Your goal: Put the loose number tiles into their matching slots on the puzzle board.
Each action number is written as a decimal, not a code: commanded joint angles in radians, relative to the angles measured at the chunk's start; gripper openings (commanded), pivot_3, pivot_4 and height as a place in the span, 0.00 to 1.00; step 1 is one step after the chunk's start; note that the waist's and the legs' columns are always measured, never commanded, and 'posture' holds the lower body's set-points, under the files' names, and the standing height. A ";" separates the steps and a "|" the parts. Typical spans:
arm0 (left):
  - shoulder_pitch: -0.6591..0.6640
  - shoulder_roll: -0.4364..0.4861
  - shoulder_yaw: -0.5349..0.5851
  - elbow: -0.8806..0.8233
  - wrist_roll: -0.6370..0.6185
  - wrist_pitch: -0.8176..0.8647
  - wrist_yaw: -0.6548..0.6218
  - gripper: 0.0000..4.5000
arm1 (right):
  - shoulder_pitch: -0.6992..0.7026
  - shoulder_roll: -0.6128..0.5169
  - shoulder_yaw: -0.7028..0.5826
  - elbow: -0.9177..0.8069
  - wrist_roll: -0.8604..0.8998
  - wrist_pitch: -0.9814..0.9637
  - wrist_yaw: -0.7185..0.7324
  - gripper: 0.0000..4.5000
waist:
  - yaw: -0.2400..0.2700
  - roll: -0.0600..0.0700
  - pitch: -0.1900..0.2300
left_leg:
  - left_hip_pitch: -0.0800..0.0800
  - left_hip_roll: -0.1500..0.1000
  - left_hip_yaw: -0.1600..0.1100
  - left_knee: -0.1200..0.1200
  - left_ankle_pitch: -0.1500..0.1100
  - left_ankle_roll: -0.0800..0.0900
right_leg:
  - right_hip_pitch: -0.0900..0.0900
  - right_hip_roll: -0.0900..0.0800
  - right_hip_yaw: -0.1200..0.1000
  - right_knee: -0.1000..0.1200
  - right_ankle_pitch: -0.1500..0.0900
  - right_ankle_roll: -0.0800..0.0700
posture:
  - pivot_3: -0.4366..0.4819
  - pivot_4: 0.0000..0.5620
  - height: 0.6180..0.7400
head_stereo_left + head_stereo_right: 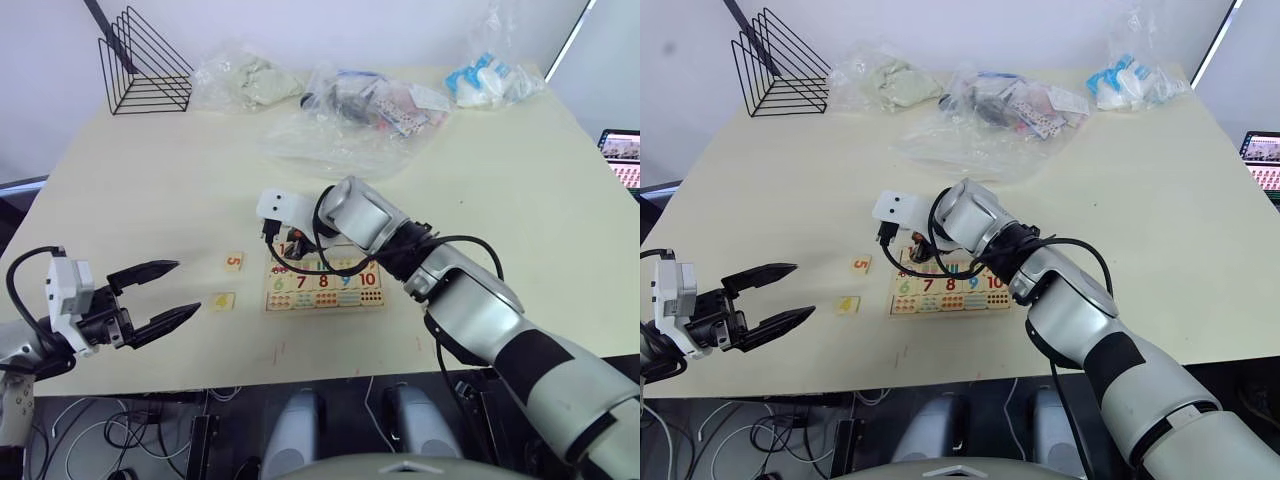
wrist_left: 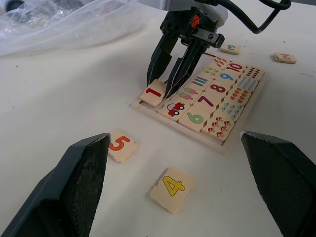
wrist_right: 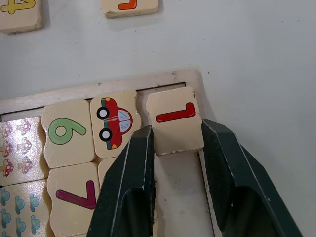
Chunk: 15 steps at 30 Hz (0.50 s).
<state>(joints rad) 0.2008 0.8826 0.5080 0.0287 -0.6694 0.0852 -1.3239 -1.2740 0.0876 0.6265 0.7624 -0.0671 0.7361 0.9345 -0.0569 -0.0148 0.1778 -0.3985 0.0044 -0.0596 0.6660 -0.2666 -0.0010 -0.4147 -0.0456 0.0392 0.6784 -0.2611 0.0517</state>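
The puzzle board [image 1: 325, 298] lies near the table's front edge, with the tiles 6 to 10 and picture tiles seated in it. My right gripper [image 3: 177, 132] is shut on the tile 1 [image 3: 174, 118]. That tile sits tilted over the corner slot [image 3: 177, 185] at the board's left end. Left of the board, tile 5 [image 1: 233, 261] and tile 4 [image 1: 221, 301] lie loose on the table. Two more loose tiles [image 2: 230, 48] lie beyond the board in the left wrist view. My left gripper [image 1: 188, 286] hangs open and holds nothing, just left of tile 4.
A black wire rack [image 1: 147, 65] stands at the table's far left. Several clear plastic bags [image 1: 350, 110] with items lie across the back. A laptop screen [image 1: 625, 155] shows at the right edge. The table's front edge [image 1: 300, 375] runs close below the board.
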 commanded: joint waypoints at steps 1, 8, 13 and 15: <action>-0.006 0.005 0.040 -0.023 -0.001 -0.001 0.000 1.00 | -0.030 0.015 -0.026 -0.017 -0.010 -0.018 0.022 0.18 | -0.005 0.000 0.000 | 0.000 0.000 0.000 0.000 0.000 0.000 | 0.000 0.000 0.000 0.000 0.000 0.000 | 0.48 0.27 1.00; -0.013 0.006 0.040 -0.008 0.003 -0.008 -0.011 1.00 | -0.027 0.025 -0.036 -0.001 -0.028 -0.033 0.026 0.18 | -0.012 0.000 0.000 | 0.000 0.000 0.000 -0.002 0.000 0.000 | -0.001 0.000 0.000 0.000 0.000 0.000 | 0.48 0.27 1.00; -0.010 0.006 0.043 0.001 0.007 -0.011 -0.020 1.00 | -0.025 0.037 -0.045 0.006 -0.035 -0.039 0.027 0.18 | -0.013 0.000 0.000 | 0.000 0.000 0.000 -0.002 0.000 0.000 | -0.002 0.000 0.000 0.000 0.000 0.000 | 0.48 0.27 1.00; -0.008 0.005 0.046 0.005 0.008 -0.013 -0.023 1.00 | -0.024 0.040 -0.046 0.008 -0.037 -0.046 0.031 0.18 | -0.013 0.000 0.000 | 0.000 0.001 0.000 -0.002 0.000 0.000 | -0.002 -0.001 0.000 0.000 0.000 0.000 | 0.48 0.27 1.00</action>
<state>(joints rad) 0.1897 0.8825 0.5080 0.0332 -0.6603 0.0826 -1.3393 -1.2740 0.1104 0.6004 0.7862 -0.1000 0.7072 0.9569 -0.0697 -0.0148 0.1778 -0.3985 0.0050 -0.0594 0.6638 -0.2664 -0.0015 -0.4167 -0.0461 0.0390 0.6783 -0.2608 0.0512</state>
